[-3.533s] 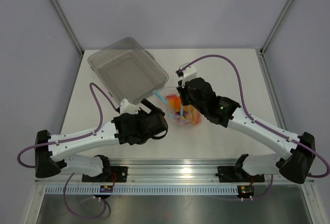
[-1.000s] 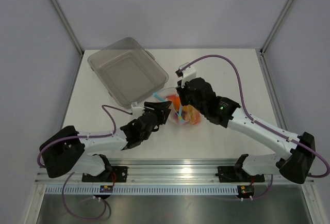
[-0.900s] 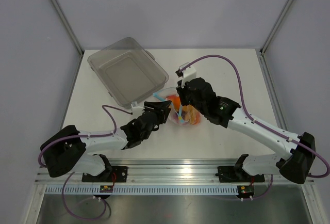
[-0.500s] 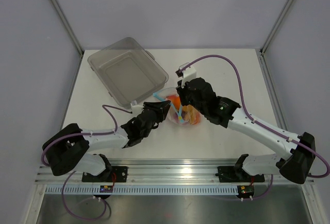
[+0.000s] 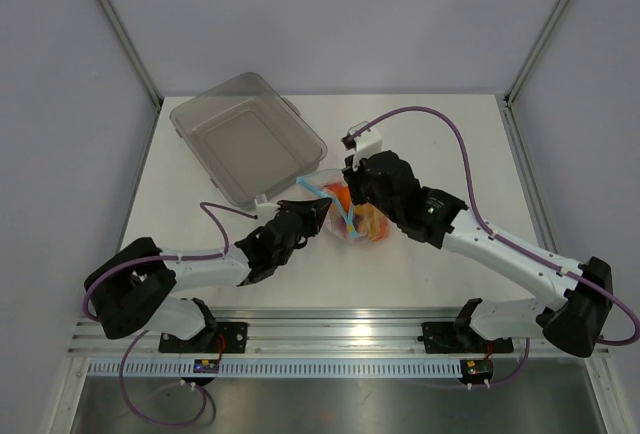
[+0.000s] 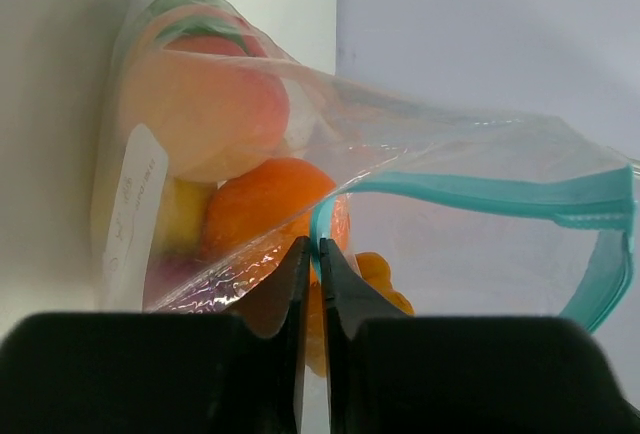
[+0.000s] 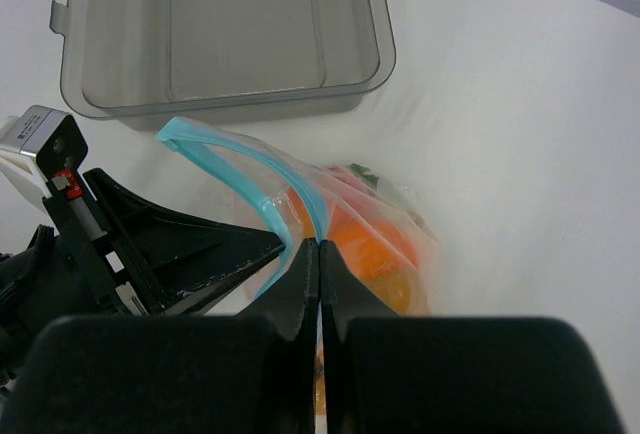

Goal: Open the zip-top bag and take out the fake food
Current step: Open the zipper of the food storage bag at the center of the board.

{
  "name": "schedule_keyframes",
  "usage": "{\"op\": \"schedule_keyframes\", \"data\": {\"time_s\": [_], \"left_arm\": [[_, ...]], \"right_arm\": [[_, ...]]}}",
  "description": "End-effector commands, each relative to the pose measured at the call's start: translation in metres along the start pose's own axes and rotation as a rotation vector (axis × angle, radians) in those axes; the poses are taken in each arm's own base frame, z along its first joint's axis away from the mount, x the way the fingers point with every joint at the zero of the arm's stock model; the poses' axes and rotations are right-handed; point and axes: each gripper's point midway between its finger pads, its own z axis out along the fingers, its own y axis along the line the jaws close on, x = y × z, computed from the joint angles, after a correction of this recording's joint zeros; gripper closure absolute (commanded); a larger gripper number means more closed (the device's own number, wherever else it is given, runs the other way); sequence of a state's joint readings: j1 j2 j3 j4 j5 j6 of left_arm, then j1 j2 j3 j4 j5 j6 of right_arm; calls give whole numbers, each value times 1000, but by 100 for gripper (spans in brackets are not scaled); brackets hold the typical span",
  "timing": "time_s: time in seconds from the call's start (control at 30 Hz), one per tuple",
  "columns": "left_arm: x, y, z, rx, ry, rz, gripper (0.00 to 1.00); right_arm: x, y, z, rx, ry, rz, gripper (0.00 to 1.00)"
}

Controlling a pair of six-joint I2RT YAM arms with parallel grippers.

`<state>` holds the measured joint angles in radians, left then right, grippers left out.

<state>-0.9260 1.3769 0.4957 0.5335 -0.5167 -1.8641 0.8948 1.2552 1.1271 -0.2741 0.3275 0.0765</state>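
Where it is: the bag [image 6: 420, 154] sits mid-counter [image 5: 420, 144], just near of the clear tub [image 7: 230, 104], strung between the two arms.
Left pincer [image 6: 312, 254]: clenched. The tips are pinched together on the bag's edge, right where the blue zip strip [image 6: 470, 194] runs in between them.
Right pincer [image 7: 318, 254]: clenched too, nipping the zip strip from the right side, tips nearly touching.
Mouth: the strip arcs out in a loop in the left wrist view, so the seal looks at least partly parted. How far, I can't tell.
Contents: the toy food [image 6: 265, 199] is packed low in the bag, with an orange piece, a peach one and something yellow and purple pressed against the film.
How it'll handle: thin, floppy, slick film, I'd say. It has no stiffness of its own, and it crumples and slides if pinched mid-panel.
Weight: light, I'd guess, but the load slumps to the bottom and drags on whatever edge is held.
Where to hold: the zip strip is the one firm part, so one lip each, close to the split.
Watch for: film slipping from the tips, or both lips caught in one pinch.
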Motion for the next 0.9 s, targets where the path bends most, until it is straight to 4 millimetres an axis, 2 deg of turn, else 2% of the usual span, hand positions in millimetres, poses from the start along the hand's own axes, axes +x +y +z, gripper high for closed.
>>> {"op": "schedule_keyframes", "data": {"time_s": [0.0,0.23,0.3,0.33,0.4,0.43,0.47,0.5,0.53,0.57,0.63,0.87], "left_arm": [[7,-24,0,66,27,-34,93],[0,-24,-8,43,5,-11,100],[-2,-17,-10,11,1,3,100],[-3,-21,-13,14,1,-6,100],[-6,-16,-16,-22,-8,3,100],[-7,-22,-21,-22,-8,3,100],[-14,-9,-24,-86,-39,49,100],[-17,-9,-28,-105,-55,64,100],[-15,-23,-32,-96,-59,66,100],[-21,-7,-38,-172,-85,119,100],[-21,-16,-44,-184,-93,132,100],[-31,-4,-64,-269,-94,203,100]], "right_arm": [[-23,-1,-8,-7,-82,35,100],[-24,-2,-9,-7,-87,35,100],[-24,-3,-9,-2,-89,32,100],[-24,-4,-9,1,-89,28,100],[-23,-5,-8,7,-91,21,100],[-23,-5,-7,9,-91,15,100],[-22,-6,-6,14,-90,10,100],[-21,-6,-5,15,-88,6,100],[-20,-6,-4,17,-85,2,100],[-20,-6,-3,19,-82,-2,100],[-18,-5,0,19,-78,-8,100],[-13,-6,8,29,-68,-33,100]]}}
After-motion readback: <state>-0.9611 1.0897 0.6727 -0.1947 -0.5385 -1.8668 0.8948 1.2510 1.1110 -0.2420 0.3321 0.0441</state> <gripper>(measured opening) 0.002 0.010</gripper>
